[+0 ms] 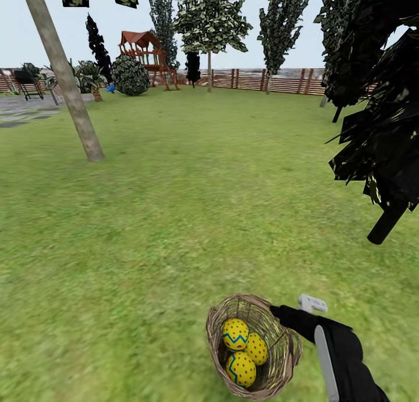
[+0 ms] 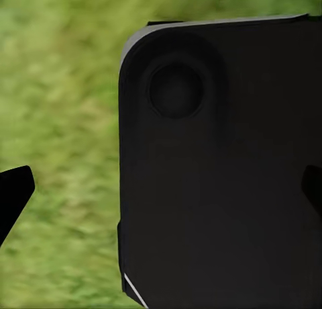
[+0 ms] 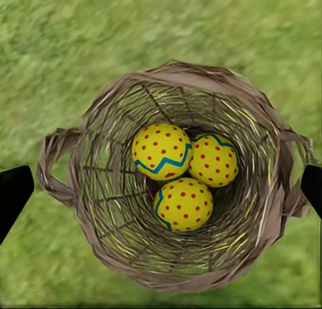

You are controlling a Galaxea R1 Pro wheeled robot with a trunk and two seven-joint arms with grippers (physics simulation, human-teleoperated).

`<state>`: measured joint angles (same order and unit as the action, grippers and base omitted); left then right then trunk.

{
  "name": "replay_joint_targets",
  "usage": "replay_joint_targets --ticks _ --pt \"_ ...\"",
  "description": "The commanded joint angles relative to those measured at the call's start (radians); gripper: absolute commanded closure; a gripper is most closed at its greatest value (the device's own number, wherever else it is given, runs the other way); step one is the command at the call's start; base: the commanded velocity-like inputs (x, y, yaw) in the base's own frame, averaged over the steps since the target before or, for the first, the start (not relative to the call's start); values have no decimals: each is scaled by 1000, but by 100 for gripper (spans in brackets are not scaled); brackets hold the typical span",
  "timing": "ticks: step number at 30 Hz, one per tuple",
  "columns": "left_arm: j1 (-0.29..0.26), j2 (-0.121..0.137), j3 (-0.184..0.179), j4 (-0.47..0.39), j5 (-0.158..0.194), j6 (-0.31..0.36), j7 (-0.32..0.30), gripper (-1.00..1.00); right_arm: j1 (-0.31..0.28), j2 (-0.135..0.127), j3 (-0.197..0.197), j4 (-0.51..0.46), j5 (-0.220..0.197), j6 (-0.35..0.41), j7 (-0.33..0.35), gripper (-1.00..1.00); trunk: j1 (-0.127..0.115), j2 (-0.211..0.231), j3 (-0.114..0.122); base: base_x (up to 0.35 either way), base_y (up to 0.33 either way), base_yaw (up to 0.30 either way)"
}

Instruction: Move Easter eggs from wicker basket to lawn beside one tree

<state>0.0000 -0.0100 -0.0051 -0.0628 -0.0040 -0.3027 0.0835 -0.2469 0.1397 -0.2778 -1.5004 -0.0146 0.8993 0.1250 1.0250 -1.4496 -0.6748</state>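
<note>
The wicker basket (image 1: 273, 367) rests on the lawn (image 1: 174, 215) low in the head view, standing upright. In it lie the three Easter eggs (image 1: 235, 334) (image 1: 256, 348) (image 1: 241, 369), yellow with red dots. My right gripper (image 1: 282, 316) is at the basket's right rim. In the right wrist view, that gripper (image 3: 161, 195) is open above the basket (image 3: 100, 208), one fingertip (image 3: 13, 191) off each side, the eggs (image 3: 161, 151) (image 3: 213, 160) (image 3: 184, 203) below. The left gripper (image 2: 161, 195) is open in front of a black robot panel (image 2: 221, 174). The tree (image 1: 64, 76) leans at far left.
A dark conifer (image 1: 378, 128) overhangs close on the right. Open grass stretches between the basket and the tree. A stone path (image 1: 23, 108), a round bush (image 1: 130, 74), a red playset (image 1: 145, 52) and a wooden fence (image 1: 262, 78) lie far back.
</note>
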Motion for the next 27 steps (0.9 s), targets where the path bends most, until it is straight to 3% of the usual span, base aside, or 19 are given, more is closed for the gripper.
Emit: replay_joint_targets --ticks 1,10,15,22,25,27 --pt "0 0 -1 -1 -1 -2 4 -100 -3 1 -1 4 -1 8 1 -100 0 0 -1 0 0 0" --pt "0 0 0 -2 0 -3 5 -100 -8 -22 -10 29 -5 25 -5 -100 0 0 -1 0 0 0" --pt "0 0 0 -2 0 -4 5 -100 -11 -59 -50 36 -8 25 -4 -100 0 0 -1 0 0 0" --pt "0 -1 0 -2 0 -4 5 -100 -20 -79 -97 47 -8 23 -6 -100 0 0 -1 0 0 0" --pt "0 -1 0 -2 0 -4 5 -100 -42 -91 -107 96 -8 23 -8 -100 0 0 -1 0 0 0" --pt "0 -1 0 -2 0 -4 5 -100 -71 -113 -110 170 -8 22 -8 -100 0 0 -1 0 0 0"
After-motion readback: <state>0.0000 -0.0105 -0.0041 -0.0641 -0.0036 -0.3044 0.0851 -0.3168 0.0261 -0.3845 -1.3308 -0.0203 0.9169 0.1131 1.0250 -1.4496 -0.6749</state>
